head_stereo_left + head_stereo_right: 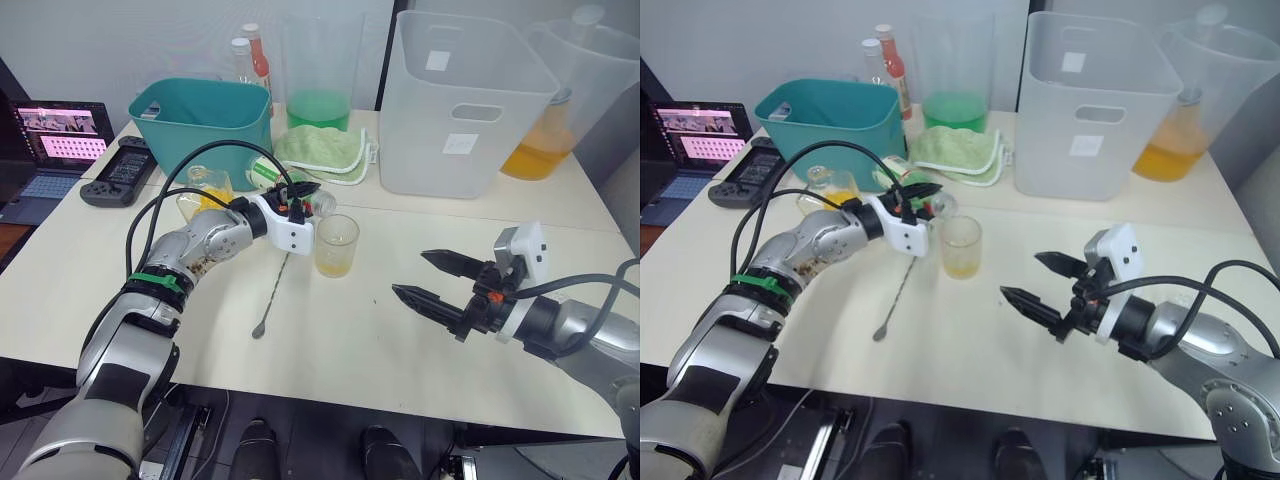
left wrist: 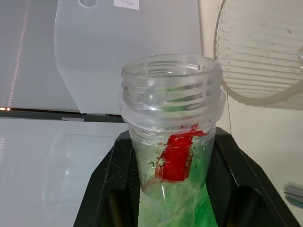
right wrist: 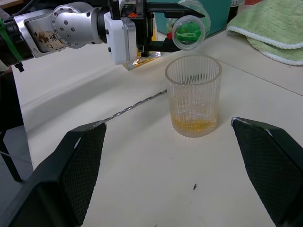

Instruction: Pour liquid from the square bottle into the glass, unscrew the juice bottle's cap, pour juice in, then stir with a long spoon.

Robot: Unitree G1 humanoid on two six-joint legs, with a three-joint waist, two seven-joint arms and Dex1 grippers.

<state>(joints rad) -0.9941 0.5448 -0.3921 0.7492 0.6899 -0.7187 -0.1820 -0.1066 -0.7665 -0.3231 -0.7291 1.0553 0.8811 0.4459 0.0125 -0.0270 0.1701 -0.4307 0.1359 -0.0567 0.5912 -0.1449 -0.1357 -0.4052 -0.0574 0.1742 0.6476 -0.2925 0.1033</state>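
Juice bottle near-horizontal, mouth toward glass.

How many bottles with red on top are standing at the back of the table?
2: both red-topped bottles stand side by side behind the teal bin. More could be hidden behind it.

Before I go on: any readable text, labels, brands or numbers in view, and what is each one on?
No text can be read.
Label on the juice bottle held in the left hand: green with a red patch, no letters legible.
Two stickers on the white bin: too small to read.
Laptop screen: too small to read.
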